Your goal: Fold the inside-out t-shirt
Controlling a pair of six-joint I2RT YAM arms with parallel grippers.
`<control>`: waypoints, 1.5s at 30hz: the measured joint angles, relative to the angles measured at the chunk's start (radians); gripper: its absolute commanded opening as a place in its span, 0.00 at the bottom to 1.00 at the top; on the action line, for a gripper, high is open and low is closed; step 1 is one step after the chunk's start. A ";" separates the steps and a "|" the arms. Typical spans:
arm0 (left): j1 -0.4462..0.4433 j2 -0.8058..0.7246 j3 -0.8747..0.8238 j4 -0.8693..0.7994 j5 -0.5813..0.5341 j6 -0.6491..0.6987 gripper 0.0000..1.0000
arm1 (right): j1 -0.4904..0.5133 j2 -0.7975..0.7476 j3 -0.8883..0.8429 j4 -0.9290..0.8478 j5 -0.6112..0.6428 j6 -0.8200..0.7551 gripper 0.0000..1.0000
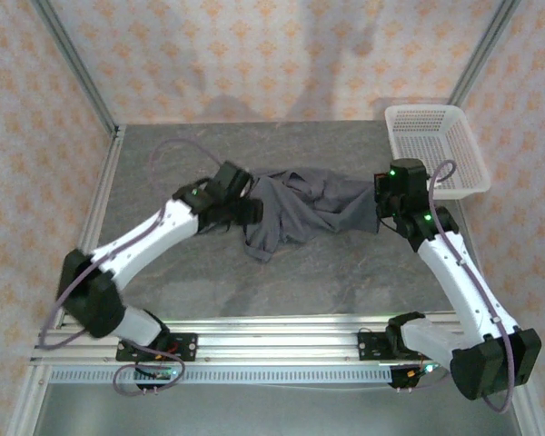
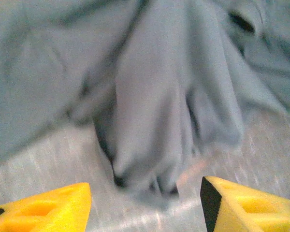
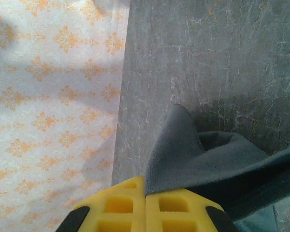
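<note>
The inside-out t-shirt [image 1: 309, 209] lies bunched in a dark slate-grey heap across the middle of the table. My left gripper [image 1: 245, 211] is at its left end. In the left wrist view that gripper [image 2: 145, 205] stands open well above the table, with nothing between its yellow fingertips [image 2: 246, 208]. A blurred fold of the t-shirt [image 2: 154, 121] sits just beyond them. My right gripper [image 1: 381, 207] is at the shirt's right end. In the right wrist view it [image 3: 145, 193] is shut on an edge of the t-shirt [image 3: 183, 154], and the cloth rises from between its fingers.
A white mesh basket [image 1: 433, 111] stands at the back right corner, just behind the right arm. The grey stone-patterned table [image 1: 300, 282] has bare room in front of the shirt. Patterned walls close in the back and both sides.
</note>
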State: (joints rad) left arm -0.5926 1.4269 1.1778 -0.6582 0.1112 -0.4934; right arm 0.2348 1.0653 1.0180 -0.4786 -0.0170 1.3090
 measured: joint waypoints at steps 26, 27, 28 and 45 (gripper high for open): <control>-0.136 0.283 -0.198 0.253 0.084 -0.533 0.44 | 0.000 0.012 0.000 -0.001 0.003 -0.001 0.00; -0.136 0.285 -0.190 0.237 0.060 -0.541 0.35 | 0.000 0.009 0.000 -0.001 0.003 -0.001 0.00; -0.136 0.287 -0.185 0.221 0.040 -0.545 0.30 | 0.000 0.009 0.000 -0.001 0.003 -0.001 0.00; 0.095 -0.260 -0.147 -0.150 -0.320 -0.376 0.00 | -0.016 -0.002 0.201 -0.039 0.096 -0.106 0.00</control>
State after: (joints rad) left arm -0.4973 1.1667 1.0309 -0.8078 -0.2089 -0.8692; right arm 0.2184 1.0637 1.2186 -0.5175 0.0792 1.2034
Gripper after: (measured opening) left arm 0.042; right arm 0.042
